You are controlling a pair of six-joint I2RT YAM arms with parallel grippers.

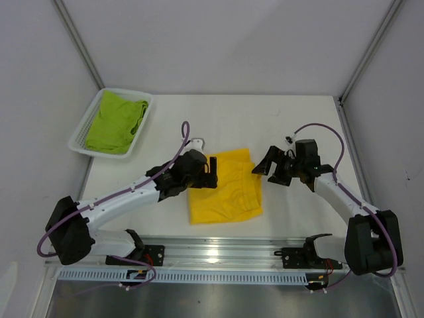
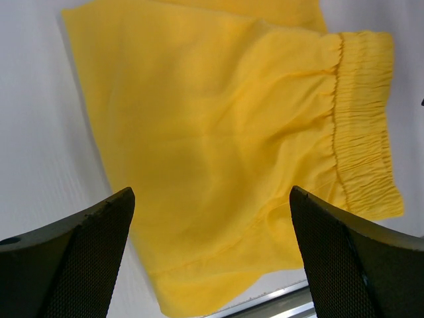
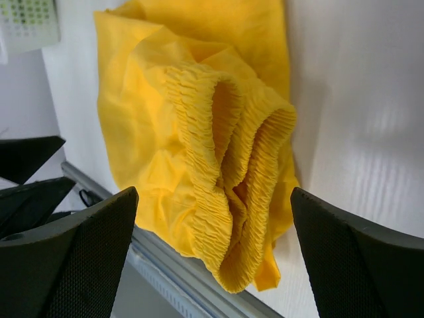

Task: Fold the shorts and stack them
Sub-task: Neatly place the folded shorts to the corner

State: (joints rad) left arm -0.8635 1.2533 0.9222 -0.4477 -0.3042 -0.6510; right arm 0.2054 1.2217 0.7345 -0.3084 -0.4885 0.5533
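The yellow shorts [image 1: 224, 187] lie mid-way along the counter's near edge, with both pairs of jaws wide and empty beside them (the green shorts [image 1: 116, 121] sit in the far-left basket [image 1: 79, 140]). We should pinch the bunched waistband [image 2: 361, 119] evenly and fold squarely.

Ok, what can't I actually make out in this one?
- Top view: the left edge of the yellow shorts, hidden under the left arm's fingers.
- Top view: whether the green shorts in the basket are folded; they are too small and bunched to tell.
- Left wrist view: the far edge of the yellow shorts, cut off by the frame's top.
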